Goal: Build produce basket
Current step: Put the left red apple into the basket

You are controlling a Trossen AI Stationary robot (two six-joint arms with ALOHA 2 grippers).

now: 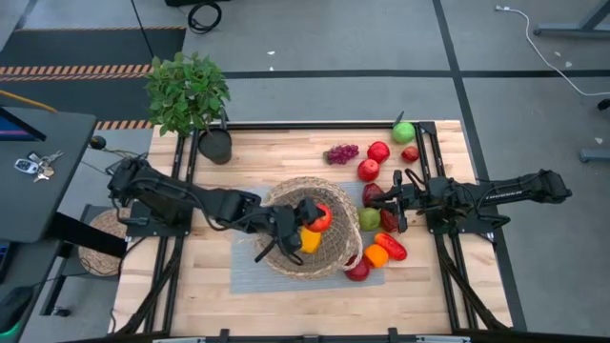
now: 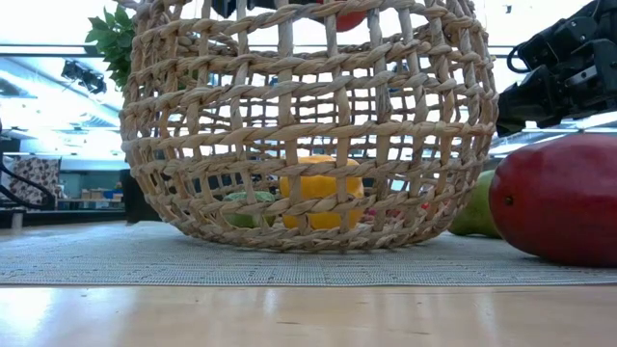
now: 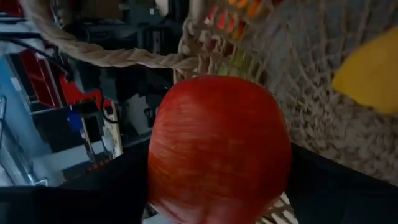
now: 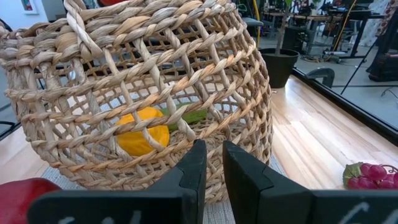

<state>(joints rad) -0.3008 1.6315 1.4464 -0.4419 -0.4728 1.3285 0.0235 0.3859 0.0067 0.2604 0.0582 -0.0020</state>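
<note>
The tan wicker basket (image 1: 305,227) stands on a grey mat (image 1: 250,276) at the table's middle. A yellow piece (image 1: 310,240) and a green piece (image 4: 194,116) lie inside it. My left gripper (image 1: 316,217) reaches in from the left over the basket's mouth, shut on a red apple (image 3: 217,149). More produce lies to the right of the basket: purple grapes (image 1: 341,152), red pieces (image 1: 374,160), a green piece (image 1: 403,131), an orange piece (image 1: 376,254). My right gripper (image 1: 396,200) waits part open among this produce, pointing at the basket (image 4: 143,93). My left gripper pinches the red apple by two opposite sides (image 3: 163,155) between its two fingers (image 3: 118,186). The fingers slant down from the table's left. The apple is lifted clear, above the basket's open mouth and to the left of the looped handle (image 3: 112,57).
A potted plant (image 1: 189,95) stands at the far left corner. A big dark red fruit (image 2: 559,198) and a green one (image 2: 472,207) lie close to the basket's right side. Bare wood lies along the near edge and left of the mat.
</note>
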